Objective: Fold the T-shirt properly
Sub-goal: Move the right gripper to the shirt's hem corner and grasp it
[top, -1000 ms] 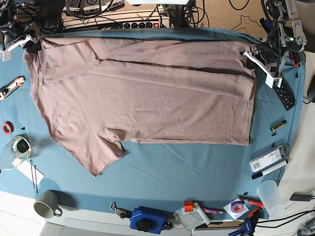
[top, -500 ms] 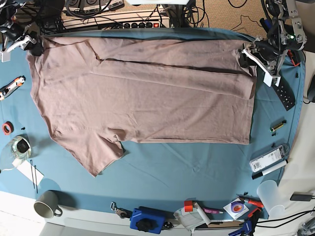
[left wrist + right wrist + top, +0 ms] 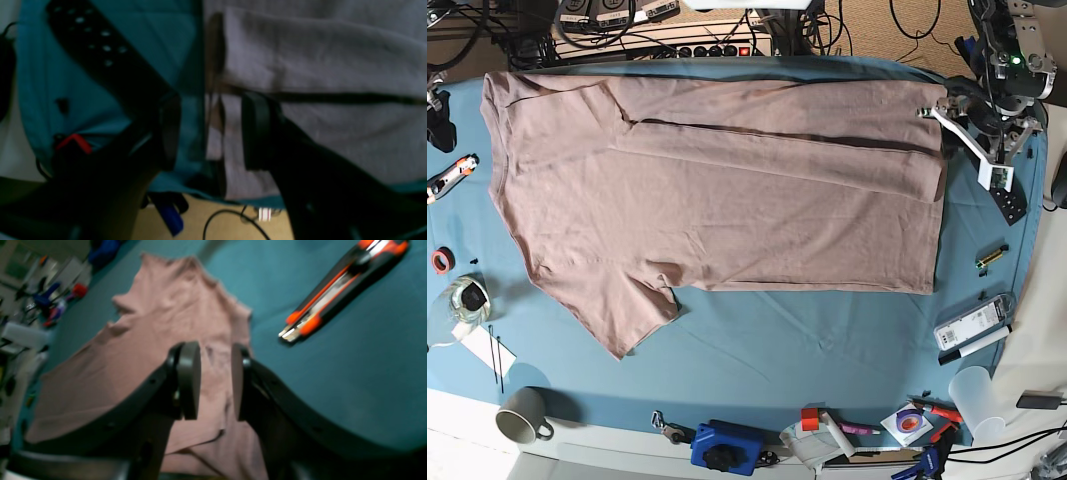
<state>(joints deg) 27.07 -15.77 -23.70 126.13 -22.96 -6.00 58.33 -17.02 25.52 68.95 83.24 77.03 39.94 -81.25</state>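
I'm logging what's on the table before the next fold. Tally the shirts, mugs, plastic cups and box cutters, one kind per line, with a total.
T-shirt: 1
Mug: 1
Plastic cup: 1
Box cutter: 1
Total: 4

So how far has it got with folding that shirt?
One long fold is done: the T-shirt has its far edge turned over. Both end effectors, left and right, are open and empty. Left: the near sleeve still sticks out, and the remaining folds.
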